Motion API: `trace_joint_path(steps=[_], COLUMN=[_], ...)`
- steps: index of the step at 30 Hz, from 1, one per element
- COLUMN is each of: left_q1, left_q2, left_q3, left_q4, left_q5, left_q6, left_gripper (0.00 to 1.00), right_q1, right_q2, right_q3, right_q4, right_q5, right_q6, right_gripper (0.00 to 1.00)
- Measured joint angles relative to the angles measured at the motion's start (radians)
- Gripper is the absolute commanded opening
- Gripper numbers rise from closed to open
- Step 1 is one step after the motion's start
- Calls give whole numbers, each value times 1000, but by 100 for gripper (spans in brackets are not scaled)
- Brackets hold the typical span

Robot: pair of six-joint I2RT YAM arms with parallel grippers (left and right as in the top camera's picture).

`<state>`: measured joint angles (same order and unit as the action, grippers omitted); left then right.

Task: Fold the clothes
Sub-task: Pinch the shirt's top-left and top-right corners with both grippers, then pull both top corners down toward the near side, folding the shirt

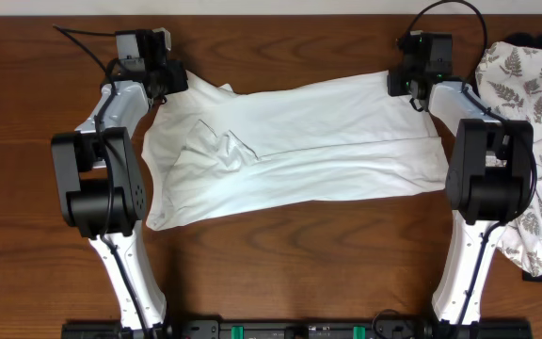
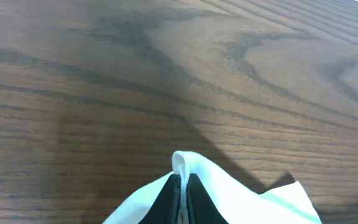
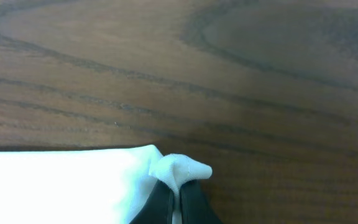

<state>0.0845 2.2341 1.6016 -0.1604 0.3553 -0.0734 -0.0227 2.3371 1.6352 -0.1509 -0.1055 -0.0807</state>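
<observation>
The white T-shirt (image 1: 299, 141) is lying spread sideways across the middle of the table (image 1: 280, 273), reaching toward its far edge. The left gripper (image 1: 165, 83) is pinching the shirt's far-left corner and the right gripper (image 1: 410, 87) its far-right corner. Seen from the wrists, the left gripper (image 2: 182, 199) and the right gripper (image 3: 176, 202) are each clamping fully down on a small raised nub of cloth, with no gap showing between the jaws.

The step looks like carrying the far edge over toward the near edge for a first fold. Doing it well probably means both arms lifting together at equal height, holding the span just taut. Pulling harder is risking the thin pinches slipping out.

The fabric is looking soft, matte and limp, and a crumpled flap is sitting on its left half, so it may need smoothing. The table is showing smooth, dark wood grain, which should be letting the cloth slide. A fern-print cloth (image 1: 534, 85) is heaping at the right edge and is best left alone
</observation>
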Motion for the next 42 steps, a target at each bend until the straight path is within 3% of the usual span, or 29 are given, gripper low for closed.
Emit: trace_joint_path(steps=[27, 42], left_q1=[12, 12], left_q2=[-121, -308], left_q3=[0, 2], left_q4=[-237, -426], left_q5=[16, 10], left_q6=[0, 0], left_gripper=[6, 6], right_q1=[0, 0], right_q2=[-47, -113], right_q3=[24, 35], right_q4=[-79, -249], right_q5=[-54, -80], right_q6=[-30, -49], right_gripper=[1, 1])
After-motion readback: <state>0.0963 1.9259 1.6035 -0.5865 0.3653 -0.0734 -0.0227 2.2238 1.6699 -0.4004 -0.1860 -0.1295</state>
